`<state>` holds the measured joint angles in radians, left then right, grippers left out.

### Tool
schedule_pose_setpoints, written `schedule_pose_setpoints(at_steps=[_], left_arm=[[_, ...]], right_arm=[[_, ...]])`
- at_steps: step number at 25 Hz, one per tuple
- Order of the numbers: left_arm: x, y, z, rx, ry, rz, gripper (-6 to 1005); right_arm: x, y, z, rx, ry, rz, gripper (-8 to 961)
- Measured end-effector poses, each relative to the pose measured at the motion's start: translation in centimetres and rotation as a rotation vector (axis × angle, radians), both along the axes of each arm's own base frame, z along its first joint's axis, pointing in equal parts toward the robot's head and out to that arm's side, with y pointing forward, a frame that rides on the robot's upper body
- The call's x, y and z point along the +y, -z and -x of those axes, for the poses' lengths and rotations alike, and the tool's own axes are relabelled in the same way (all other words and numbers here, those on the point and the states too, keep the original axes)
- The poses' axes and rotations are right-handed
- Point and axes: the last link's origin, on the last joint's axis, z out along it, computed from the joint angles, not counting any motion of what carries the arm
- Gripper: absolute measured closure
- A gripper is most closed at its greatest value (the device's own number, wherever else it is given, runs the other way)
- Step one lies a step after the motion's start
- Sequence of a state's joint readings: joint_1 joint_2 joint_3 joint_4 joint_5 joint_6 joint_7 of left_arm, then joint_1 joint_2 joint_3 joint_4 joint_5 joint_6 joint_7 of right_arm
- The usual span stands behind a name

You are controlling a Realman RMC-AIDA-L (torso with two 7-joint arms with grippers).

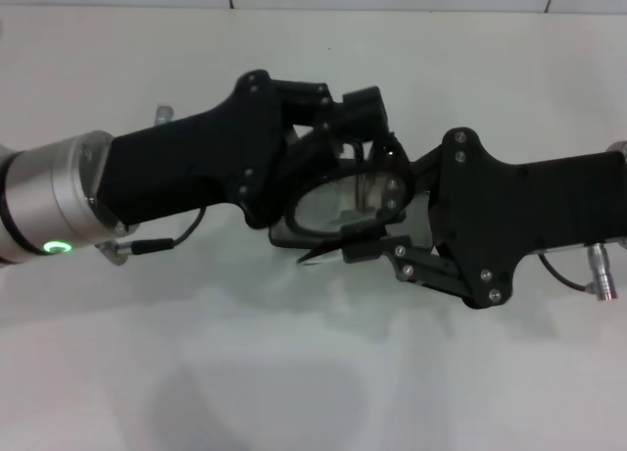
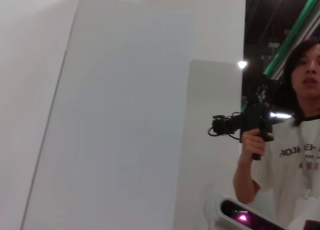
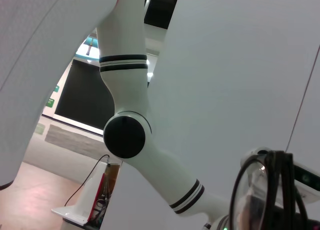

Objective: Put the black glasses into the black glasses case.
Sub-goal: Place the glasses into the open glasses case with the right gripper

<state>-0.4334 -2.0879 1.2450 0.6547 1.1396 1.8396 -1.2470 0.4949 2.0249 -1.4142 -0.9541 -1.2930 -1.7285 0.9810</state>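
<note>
Partly hidden between left gripper (image 1: pixel 358 127) and right gripper (image 1: pixel 377 245): black glasses (image 1: pixel 338 191), temple arms not traceable. Cut off at the right wrist picture's lower edge too. Frame held up by gripper fingers; at which gripper, and exactly where they touch it, impossible to tell.

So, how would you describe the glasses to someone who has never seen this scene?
Start at the white table in the head view: two black grippers meet above its middle, left gripper and right gripper. The glasses sit between them. Their thin frame and clear round lenses set them apart from the chunky, opaque grippers.
</note>
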Motion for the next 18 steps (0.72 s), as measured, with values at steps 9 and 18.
schedule_pose_setpoints(at_steps=[9,18], left_arm=[[-0.2,-0.1,0.2,-0.005,0.007,0.002,943],[0.1,-0.9,1.4,-0.01,-0.034,-0.083,942]], right_arm=[[0.2,0.2,-0.3,-0.011,0.028,-0.014,845],[-0.2,0.5,-0.2,-0.022,0.028,0.017,845]])
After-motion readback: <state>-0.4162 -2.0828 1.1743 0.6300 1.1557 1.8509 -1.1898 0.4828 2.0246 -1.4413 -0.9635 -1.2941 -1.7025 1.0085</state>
